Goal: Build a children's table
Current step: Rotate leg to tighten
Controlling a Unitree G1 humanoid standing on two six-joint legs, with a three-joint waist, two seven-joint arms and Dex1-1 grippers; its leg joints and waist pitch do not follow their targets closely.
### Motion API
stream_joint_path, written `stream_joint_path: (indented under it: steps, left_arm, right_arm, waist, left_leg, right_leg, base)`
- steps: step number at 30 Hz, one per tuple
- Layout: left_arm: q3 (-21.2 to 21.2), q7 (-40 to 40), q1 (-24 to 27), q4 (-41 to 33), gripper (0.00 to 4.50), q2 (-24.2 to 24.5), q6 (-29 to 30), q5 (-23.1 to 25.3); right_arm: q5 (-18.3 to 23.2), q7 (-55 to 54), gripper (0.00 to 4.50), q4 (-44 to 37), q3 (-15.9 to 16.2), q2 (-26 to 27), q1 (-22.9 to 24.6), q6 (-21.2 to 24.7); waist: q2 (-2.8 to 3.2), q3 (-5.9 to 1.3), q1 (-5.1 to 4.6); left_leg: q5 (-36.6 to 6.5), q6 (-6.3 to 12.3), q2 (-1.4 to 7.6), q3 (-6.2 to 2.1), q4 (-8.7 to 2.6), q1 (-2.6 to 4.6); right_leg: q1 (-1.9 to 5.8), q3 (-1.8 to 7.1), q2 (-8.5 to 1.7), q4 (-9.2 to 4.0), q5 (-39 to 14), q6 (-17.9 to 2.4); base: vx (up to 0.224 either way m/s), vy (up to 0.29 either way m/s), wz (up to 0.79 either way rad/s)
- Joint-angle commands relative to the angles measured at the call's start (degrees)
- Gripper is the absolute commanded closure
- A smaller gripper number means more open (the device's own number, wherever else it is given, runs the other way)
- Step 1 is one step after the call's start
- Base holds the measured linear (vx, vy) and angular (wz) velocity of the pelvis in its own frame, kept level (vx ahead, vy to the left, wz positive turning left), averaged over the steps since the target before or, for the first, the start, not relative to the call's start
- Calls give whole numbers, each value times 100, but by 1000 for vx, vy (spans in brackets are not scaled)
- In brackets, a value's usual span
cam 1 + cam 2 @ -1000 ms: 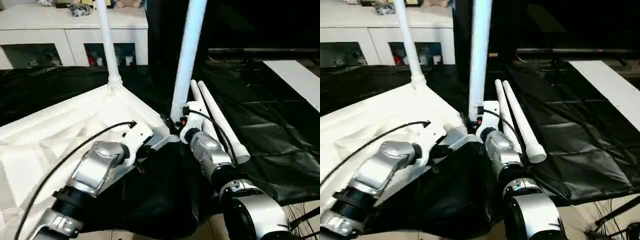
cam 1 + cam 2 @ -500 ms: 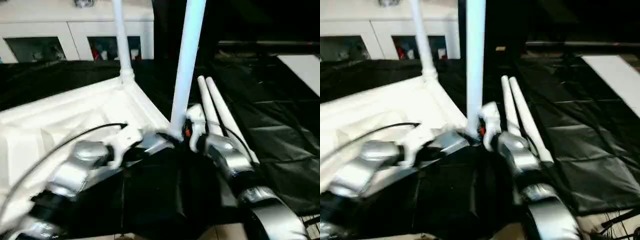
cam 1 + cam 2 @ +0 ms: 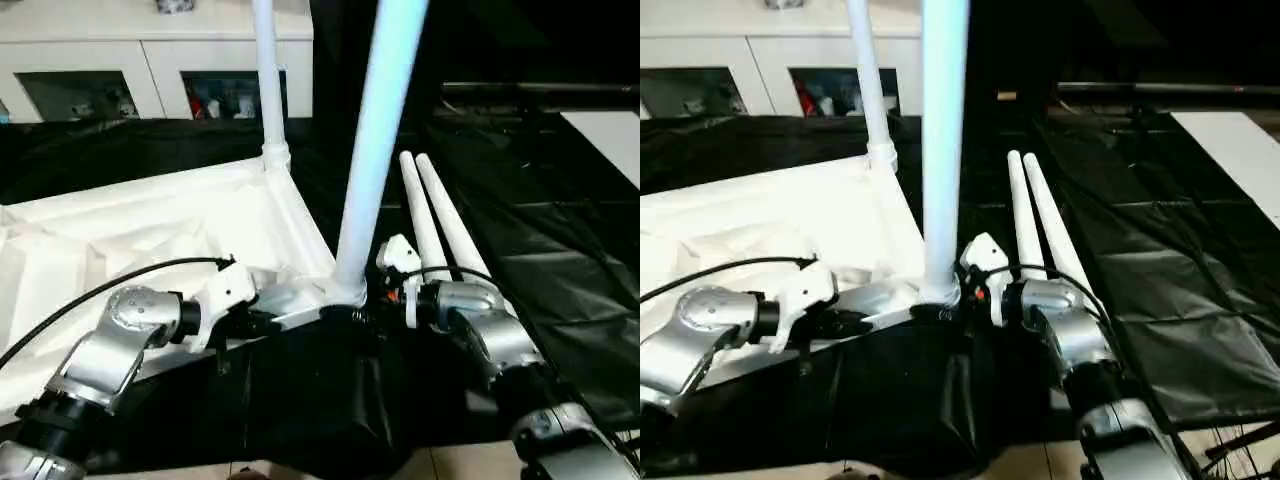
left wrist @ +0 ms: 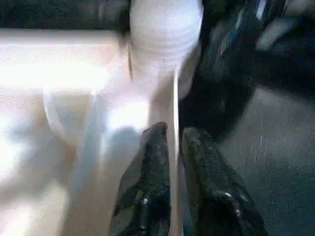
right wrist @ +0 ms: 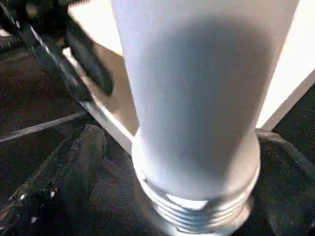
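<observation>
The white tabletop (image 3: 150,240) is seen lying upside down on black sheeting (image 3: 560,250), filling the left half of the head views. Two legs are stood upright in its corner sockets: the far leg (image 3: 268,80) at the upper centre, and the near leg (image 3: 375,150) at the centre, its threaded base seated in the near corner socket (image 3: 345,295). Two loose legs (image 3: 440,215) are laid side by side on the sheeting, right of centre, just beside the near leg.

The left gripper (image 4: 170,142) is placed at the tabletop's near rim, left of the near socket; in the left wrist view its jaws are seen narrowly parted, with the thin rim edge between the black fingers (image 4: 152,162). The right gripper (image 3: 392,272) is held just right of the near leg's base; in the right wrist view its jaws are spread wide around the leg's base, with one finger (image 5: 74,167) apart from it.

A white cabinet (image 3: 120,60) is seen along the upper left
</observation>
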Motion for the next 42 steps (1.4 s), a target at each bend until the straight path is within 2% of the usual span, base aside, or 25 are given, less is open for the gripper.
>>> stream_joint_path:
  steps: [1,2,5,6,7,8,10,13,16,19,22,24,27,29,37,39,41,42]
  left_arm:
    - [-10,102,-113,4,353,-56,-170,35]
    - [-52,103,-128,38,353,-63,-163,68]
    - [-228,138,-206,263,353,-105,-291,274]
    - [-261,145,-228,333,353,-130,-347,321]
    - [-272,142,-240,371,353,-146,-375,335]
    - [-301,105,-253,389,353,-134,-365,342]
    - [-352,10,-266,361,353,-90,-216,302]
    - [-329,-43,-242,278,326,-58,-58,220]
    - [-386,118,-241,406,306,13,-342,494]
    - [-440,53,-210,431,306,75,-285,560]
    - [-470,33,-176,394,306,119,-167,588]
    - [-477,37,-148,369,332,132,-74,576]
    - [-424,70,-143,379,344,90,-29,522]
    - [-401,94,-156,396,374,57,13,488]
    - [-510,21,-116,372,441,140,144,560]
    - [-521,7,-100,354,441,155,143,571]
    - [-509,19,-94,347,441,155,144,573]
    - [-509,18,-95,349,441,155,141,574]
  right_arm:
    - [52,36,0,-208,67,-12,45,39]
    - [50,35,0,-212,67,-14,50,40]
    - [41,17,0,-282,75,-29,80,77]
    - [32,2,0,-307,74,-34,92,86]
    - [32,-12,0,-341,77,-40,105,108]
    - [31,-20,0,-376,80,-48,118,136]
    - [22,-53,0,-413,78,-60,135,153]
    - [5,-106,0,-416,65,-58,140,141]
    - [-6,-118,0,-428,73,-58,145,133]
    - [-22,-137,0,-454,91,-54,169,145]
    - [-26,-152,0,-462,103,-52,179,150]
    - [-23,-171,0,-459,109,-51,177,147]
    - [-25,-189,0,-429,104,-49,159,134]
    - [-25,-194,0,-414,101,-48,150,132]
    - [-161,-243,0,-212,167,-77,46,-111]
    - [-182,-265,0,-102,166,-61,-19,-151]
    - [-155,-248,0,-60,145,-53,-56,-146]
    - [-151,-246,0,-53,142,-51,-62,-146]
  waist:
    - [22,-314,-3]
    - [40,-325,-10]
    - [22,-346,-19]
    - [42,-354,-20]
    - [33,-367,-21]
    - [59,-377,-10]
    - [54,-379,-18]
    - [62,-371,-17]
    - [68,-360,-12]
    - [66,-355,-14]
    - [66,-360,-15]
    - [72,-366,-15]
    - [68,-373,-14]
    - [58,-373,-16]
    - [50,-358,-13]
    - [26,-347,-21]
    - [39,-343,-18]
    - [25,-340,-19]
  left_leg:
    - [-1280,62,245,-63,-369,123]
    - [-1255,60,246,-68,-364,134]
    - [-998,130,223,-67,-334,105]
    - [-954,134,224,-68,-324,108]
    - [-855,167,224,-65,-310,108]
    - [-761,197,225,-71,-299,107]
    - [-755,216,225,-73,-298,105]
    - [-891,198,230,-63,-298,121]
    - [-1044,146,234,-69,-308,129]
    - [-1145,91,238,-76,-318,136]
    - [-1104,66,235,-75,-312,134]
    - [-1042,84,229,-75,-301,128]
    - [-977,110,228,-76,-293,121]
    - [-987,117,227,-73,-288,124]
    - [-1102,93,226,-71,-291,130]
    - [-1166,73,222,-72,-297,126]
    - [-1213,63,225,-77,-299,130]
    - [-1232,56,226,-78,-300,126]
  right_leg:
    - [259,253,-434,-409,-920,-1129]
    - [256,251,-435,-405,-865,-1099]
    - [284,244,-420,-373,-515,-1099]
    - [285,242,-423,-355,-429,-1110]
    - [294,237,-416,-340,-230,-1143]
    - [298,229,-413,-312,-25,-1190]
    - [301,218,-406,-301,97,-1231]
    - [291,222,-410,-316,-18,-1297]
    - [286,226,-415,-333,-236,-1285]
    - [285,231,-422,-344,-417,-1230]
    - [286,235,-421,-334,-361,-1240]
    - [288,231,-414,-316,-221,-1267]
    - [297,227,-417,-303,-107,-1298]
    - [297,226,-415,-300,-92,-1317]
    - [285,236,-433,-330,-399,-1275]
    - [285,241,-432,-346,-591,-1249]
    - [276,243,-434,-351,-709,-1232]
    - [278,245,-435,-356,-759,-1211]
  base:
    - [0,0,0]
    - [0,0,0]
    - [0,0,0]
    - [0,0,0]
    - [0,0,0]
    - [0,0,0]
    - [0,0,0]
    - [0,0,0]
    - [0,0,0]
    - [0,0,0]
    - [0,0,0]
    - [0,0,0]
    - [0,0,0]
    - [0,0,0]
    - [0,0,0]
    - [0,0,0]
    - [0,0,0]
    - [0,0,0]
